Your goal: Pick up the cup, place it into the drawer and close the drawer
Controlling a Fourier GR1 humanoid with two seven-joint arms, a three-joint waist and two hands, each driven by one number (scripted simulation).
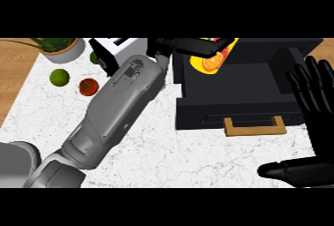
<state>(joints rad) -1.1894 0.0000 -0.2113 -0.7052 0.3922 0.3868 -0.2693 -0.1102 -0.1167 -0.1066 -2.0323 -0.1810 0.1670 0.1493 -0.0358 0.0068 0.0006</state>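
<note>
The cup (211, 61), yellow with orange and red markings, hangs tilted over the back left corner of the open black drawer (261, 75). My left hand (189, 46) is curled round its upper part and hides some of it. The left forearm runs diagonally up from the lower left. A wooden handle (254, 126) sits on the drawer's front, which faces me. At the right edge, beside the drawer, my right hand (317, 110) rests open with its fingers up and its thumb (294, 172) low, holding nothing.
On the white marble counter (195, 154), left of the arm, lie a lime (59, 77) and a tomato (88, 86). Behind them stand a potted plant (62, 46) and a white appliance (119, 49). The counter's left edge meets wood.
</note>
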